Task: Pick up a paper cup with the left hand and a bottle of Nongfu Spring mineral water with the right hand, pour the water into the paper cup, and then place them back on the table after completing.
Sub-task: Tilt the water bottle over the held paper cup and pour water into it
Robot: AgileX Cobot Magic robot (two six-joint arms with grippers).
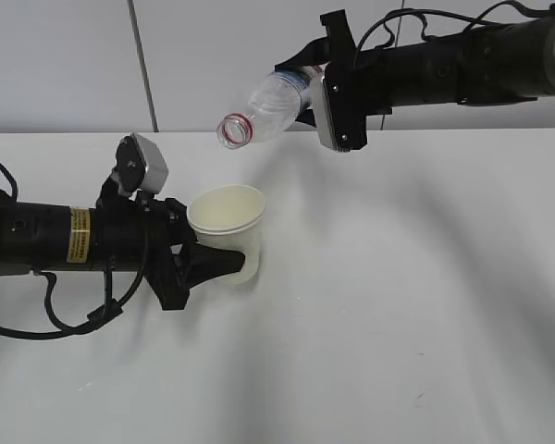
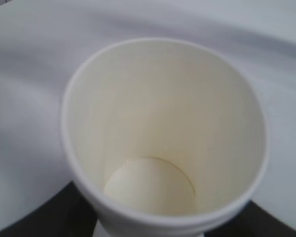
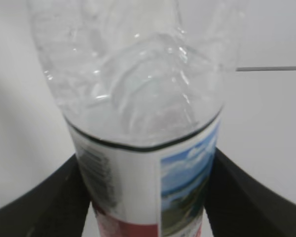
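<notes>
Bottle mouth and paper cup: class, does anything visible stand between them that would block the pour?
Nothing visible does. The bottle, tilted in the right hand, has its uncapped mouth above the paper cup held by the left hand; only open air lies between them. The cup's inside looks empty.

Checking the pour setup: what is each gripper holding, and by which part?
The left hand clamps the paper cup around its lower body. The right hand grips the bottle at its labelled body, tilted mouth-down.
</notes>
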